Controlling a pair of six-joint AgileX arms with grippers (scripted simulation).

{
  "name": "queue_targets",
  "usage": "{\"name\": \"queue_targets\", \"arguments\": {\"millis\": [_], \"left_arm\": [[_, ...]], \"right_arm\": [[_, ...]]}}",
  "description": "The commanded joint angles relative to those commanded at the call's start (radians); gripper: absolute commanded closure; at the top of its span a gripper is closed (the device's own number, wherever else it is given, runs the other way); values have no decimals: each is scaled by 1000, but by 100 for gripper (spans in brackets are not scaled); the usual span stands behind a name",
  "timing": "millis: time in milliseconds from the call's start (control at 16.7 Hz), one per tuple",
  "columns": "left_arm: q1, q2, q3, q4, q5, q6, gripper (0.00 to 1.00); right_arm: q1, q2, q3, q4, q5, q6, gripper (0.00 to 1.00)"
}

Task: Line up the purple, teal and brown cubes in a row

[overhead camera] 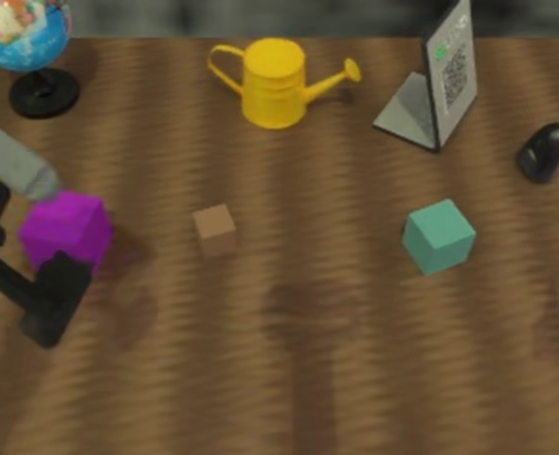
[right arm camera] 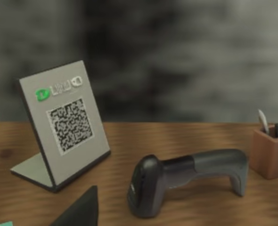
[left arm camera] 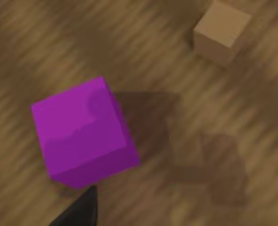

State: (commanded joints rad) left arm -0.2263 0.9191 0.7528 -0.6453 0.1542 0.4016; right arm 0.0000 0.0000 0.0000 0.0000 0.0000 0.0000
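Our left gripper (overhead camera: 57,275) sits at the worktop's (overhead camera: 308,379) far left over the matte magenta-purple cube (overhead camera: 66,230); we cannot tell its opening. Small tan-brown cube (overhead camera: 214,226) lies centre-left, teal-green cube (overhead camera: 439,236) well apart at right. Right gripper is out of the top view.

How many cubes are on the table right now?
3: the purple cube at the table's left by the left gripper, the brown cube left of centre, the teal cube right of centre.

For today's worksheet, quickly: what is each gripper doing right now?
Left gripper: above and beside the purple cube, open or shut cannot be told.
Right gripper: out of the top view; state cannot be told.
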Motion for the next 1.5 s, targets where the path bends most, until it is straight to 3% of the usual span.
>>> {"name": "queue_targets", "arguments": {"millis": [360, 720, 1140, 1500], "left_arm": [[-125, 704, 514, -375, 9, 212, 0], [-201, 1152, 959, -580, -59, 333, 0], [-228, 1382, 1246, -629, -146, 371, 0], [-223, 1384, 1254, -627, -149, 371, 0]], "right_arm": [[0, 0, 0, 0, 0, 0, 0], [0, 0, 0, 0, 0, 0, 0], [0, 0, 0, 0, 0, 0, 0], [0, 0, 0, 0, 0, 0, 0]]}}
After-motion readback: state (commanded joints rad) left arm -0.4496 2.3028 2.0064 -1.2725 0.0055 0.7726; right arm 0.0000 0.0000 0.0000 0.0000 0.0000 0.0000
